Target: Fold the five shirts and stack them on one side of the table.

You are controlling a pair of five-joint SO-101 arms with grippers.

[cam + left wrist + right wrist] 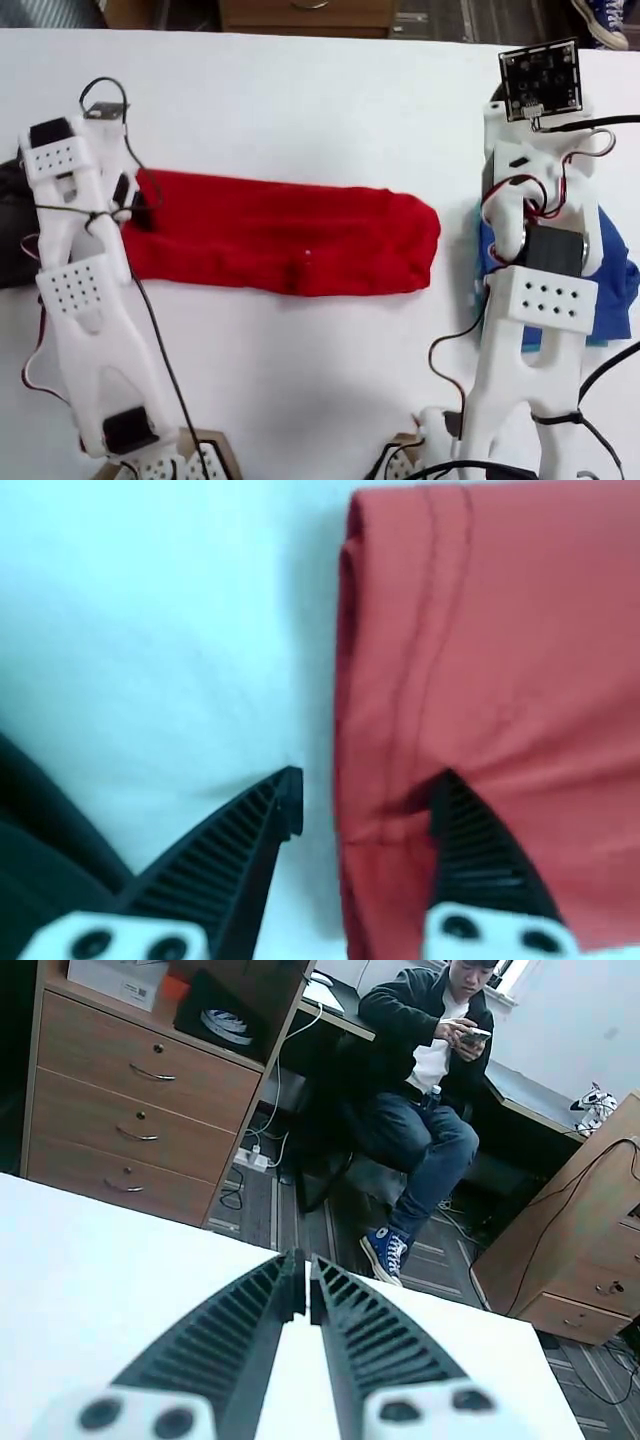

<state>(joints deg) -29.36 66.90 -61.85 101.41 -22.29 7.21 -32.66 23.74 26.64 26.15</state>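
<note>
The left gripper (365, 810) is standing open astride one end of the red shirt (500, 650); one finger is resting over the cloth and the other is sitting on bare table just outside the folded edge, so the edge is lying between the fingers, ungripped; this looks like a set-up for pinching that end and carrying it over, since the shirt is lying as a long narrow strip running away from the fingers. The right gripper (305, 1285) is pointing past the table's far edge with its fingers pressed together on nothing; it seems to be waiting clear of the fold. A blue shirt (615, 285) is lying bunched under the right arm, behind its fingers, probably awaiting its turn; something dark (12, 225), perhaps another shirt, is lying just outside the left fingers. The table (300, 110) is showing white and smooth; beyond the right fingers, wooden drawers (140, 1100) are standing in the room.
</note>
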